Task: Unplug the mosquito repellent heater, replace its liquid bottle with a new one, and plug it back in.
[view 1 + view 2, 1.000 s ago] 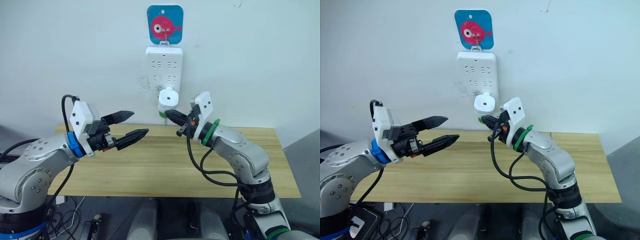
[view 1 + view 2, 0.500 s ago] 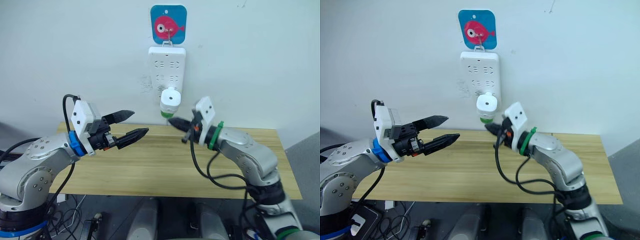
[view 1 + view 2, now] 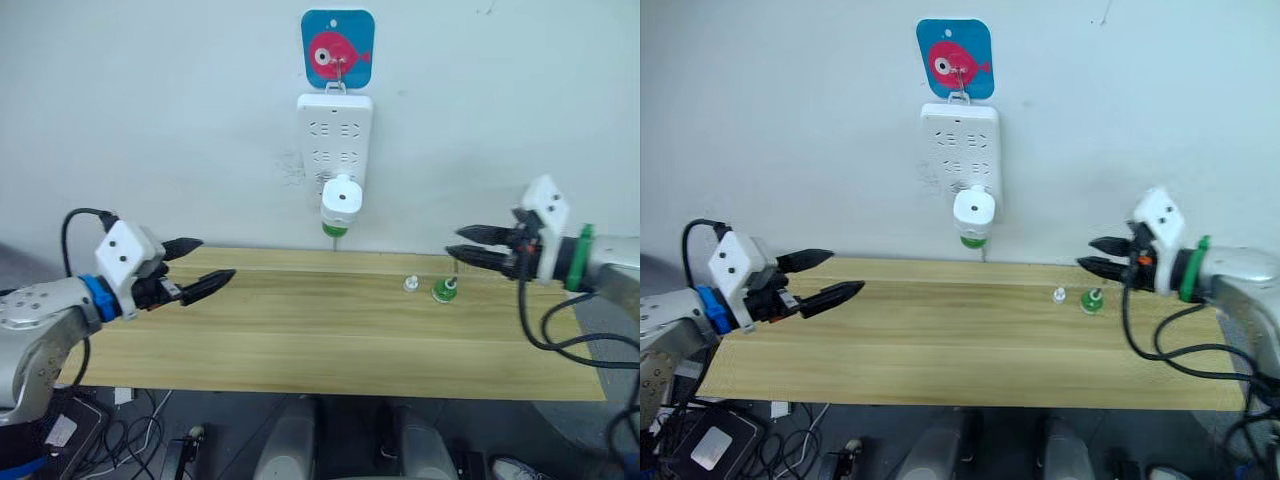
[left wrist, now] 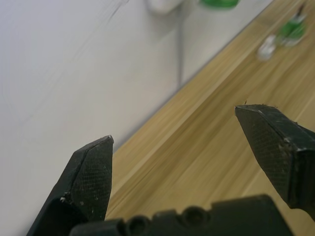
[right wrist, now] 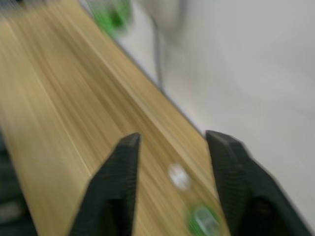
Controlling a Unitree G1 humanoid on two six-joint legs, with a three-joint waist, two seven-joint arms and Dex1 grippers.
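The mosquito repellent heater [image 3: 339,201] hung plugged into the wall power strip [image 3: 334,135] at upper centre, a green-based bottle beneath it. The left gripper [image 3: 198,270] at lower left and the right gripper [image 3: 467,245] at right were both spread, empty, above the wooden table [image 3: 320,330], where a green liquid bottle and a small clear piece [image 3: 410,284] lay
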